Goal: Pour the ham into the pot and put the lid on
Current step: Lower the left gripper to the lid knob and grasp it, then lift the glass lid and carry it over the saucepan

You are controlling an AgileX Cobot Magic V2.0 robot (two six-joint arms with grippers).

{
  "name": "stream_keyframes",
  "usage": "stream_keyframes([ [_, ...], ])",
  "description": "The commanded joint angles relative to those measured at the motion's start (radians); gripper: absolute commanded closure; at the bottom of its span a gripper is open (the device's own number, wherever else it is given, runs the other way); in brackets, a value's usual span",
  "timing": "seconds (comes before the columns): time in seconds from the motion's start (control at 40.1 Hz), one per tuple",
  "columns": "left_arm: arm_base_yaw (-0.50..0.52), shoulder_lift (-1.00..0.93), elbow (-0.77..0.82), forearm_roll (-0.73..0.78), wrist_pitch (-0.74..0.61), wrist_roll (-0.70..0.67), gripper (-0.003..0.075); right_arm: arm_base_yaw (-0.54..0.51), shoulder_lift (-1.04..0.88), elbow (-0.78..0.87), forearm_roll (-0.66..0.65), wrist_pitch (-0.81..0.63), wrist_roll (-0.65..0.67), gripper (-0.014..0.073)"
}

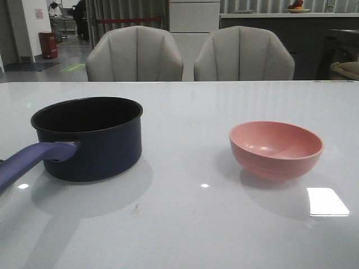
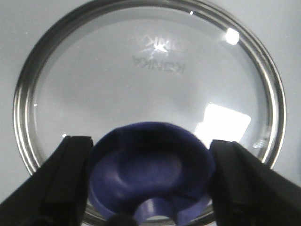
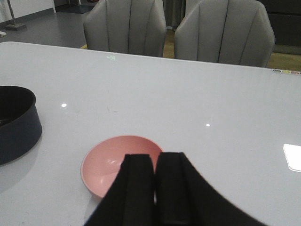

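Two vessels are seen on the white table: the pot at left, uncovered, handle toward the near-left edge, and a pink bowl at right, well apart from it and showing no contents. The ham is not found in any view; the pot's black interior is too dark to be read, so whether the pour is done cannot be told. The lid is seen only in the left wrist view, lying flat on the table with its blue knob between the spread fingers of the left gripper; contact with the knob cannot be confirmed. The right gripper is held with its fingers pressed together, nothing between them, above the near side of the bowl. Risks judged: the flared knob could slip if clamped off-centre, and the lid could then tilt and strike the pot rim. The lid's place relative to the pot is not shown.
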Motion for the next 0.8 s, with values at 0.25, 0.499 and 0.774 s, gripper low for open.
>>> stream_keyframes([
  [0.25, 0.001, -0.105, -0.198, 0.000, 0.035, 0.027, 0.0607, 0.001, 0.005, -0.030, -0.002, -0.083, -0.010, 0.0433],
  [0.499, -0.005, -0.123, -0.353, -0.044, 0.123, 0.108, 0.0607, 0.001, 0.005, -0.030, -0.002, -0.083, -0.010, 0.0433],
  [0.774, -0.145, -0.125, -0.466, -0.068, 0.146, 0.164, 0.0607, 0.001, 0.005, -0.030, -0.002, -0.083, -0.010, 0.0433],
])
